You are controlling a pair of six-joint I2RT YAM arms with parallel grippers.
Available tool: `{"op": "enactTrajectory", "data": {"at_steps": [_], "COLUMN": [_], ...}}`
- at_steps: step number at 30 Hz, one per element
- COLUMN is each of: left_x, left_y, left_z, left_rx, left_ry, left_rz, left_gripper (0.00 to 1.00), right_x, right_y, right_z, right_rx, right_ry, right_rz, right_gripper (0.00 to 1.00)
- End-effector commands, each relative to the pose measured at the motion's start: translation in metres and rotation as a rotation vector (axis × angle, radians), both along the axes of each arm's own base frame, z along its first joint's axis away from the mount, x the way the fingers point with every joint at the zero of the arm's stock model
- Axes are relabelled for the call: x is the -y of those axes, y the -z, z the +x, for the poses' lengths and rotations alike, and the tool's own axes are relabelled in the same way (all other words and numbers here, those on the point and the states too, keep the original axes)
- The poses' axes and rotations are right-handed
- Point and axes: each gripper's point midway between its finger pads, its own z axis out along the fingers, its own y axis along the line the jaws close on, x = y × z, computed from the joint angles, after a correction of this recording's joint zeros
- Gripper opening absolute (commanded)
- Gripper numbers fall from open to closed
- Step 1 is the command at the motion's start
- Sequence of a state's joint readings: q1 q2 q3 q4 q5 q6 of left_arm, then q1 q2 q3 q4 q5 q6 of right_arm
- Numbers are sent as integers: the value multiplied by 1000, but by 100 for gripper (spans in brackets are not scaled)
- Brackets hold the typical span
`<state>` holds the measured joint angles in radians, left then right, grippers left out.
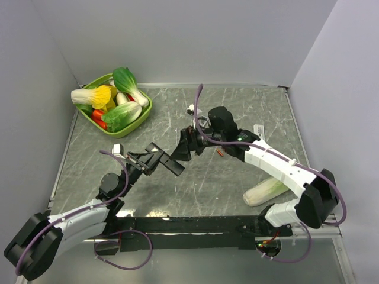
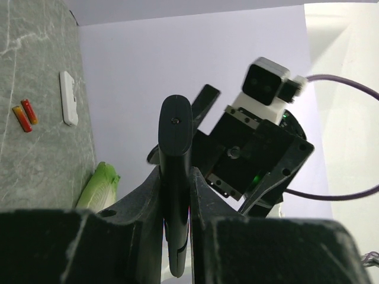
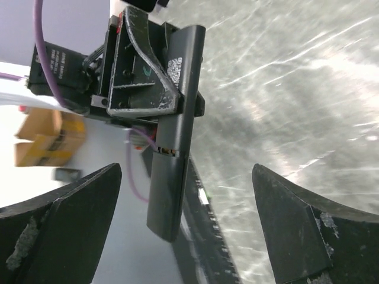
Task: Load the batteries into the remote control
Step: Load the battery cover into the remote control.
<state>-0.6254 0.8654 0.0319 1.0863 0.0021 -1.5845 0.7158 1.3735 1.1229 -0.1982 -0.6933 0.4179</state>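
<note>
The remote [image 2: 176, 136], slim and black, was clamped on edge in the left hand [image 1: 155, 158], off the desk [image 1: 207, 195]. The right hand [image 1: 188, 145] gaped wide, gripping nothing, near its end. Two orange-red batteries [image 2: 25, 114] lay side by side on the desk. A green basket [image 1: 144, 113] held vegetables [image 1: 121, 115].

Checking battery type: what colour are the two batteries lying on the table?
Both batteries are orange-red, best seen in the left wrist view.
</note>
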Motion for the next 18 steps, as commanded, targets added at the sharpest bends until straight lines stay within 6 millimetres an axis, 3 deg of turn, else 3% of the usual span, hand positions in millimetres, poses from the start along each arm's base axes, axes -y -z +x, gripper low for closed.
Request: {"op": "enactTrajectory", "data": {"at_steps": [1, 5, 7, 8, 9, 13, 18], "left_x": [-3, -1, 0, 0, 1, 6, 14], "left_y": [4, 7, 6, 7, 5, 6, -1], "left_z": [-5, -4, -3, -3, -3, -2, -4], "left_rx": [-15, -28, -29, -31, -28, -27, -4], "left_ry": [8, 10, 12, 17, 19, 48, 93], "left_rz": [-13, 15, 22, 25, 26, 58, 80], "left_gripper": [2, 2, 2, 2, 2, 2, 2], "right_x": [20, 38, 45, 47, 50, 56, 51], "right_y": [-50, -74, -69, -81, -69, -59, -39], "right_z": [6, -5, -8, -16, -19, -31, -46], "right_rx": [298, 599, 709, 790, 817, 1000, 1050], "right_ry": [30, -53, -77, -99, -123, -256, -413], "right_rz": [7, 26, 24, 68, 59, 48, 55], "right_gripper": [99, 99, 99, 99, 99, 99, 91]}}
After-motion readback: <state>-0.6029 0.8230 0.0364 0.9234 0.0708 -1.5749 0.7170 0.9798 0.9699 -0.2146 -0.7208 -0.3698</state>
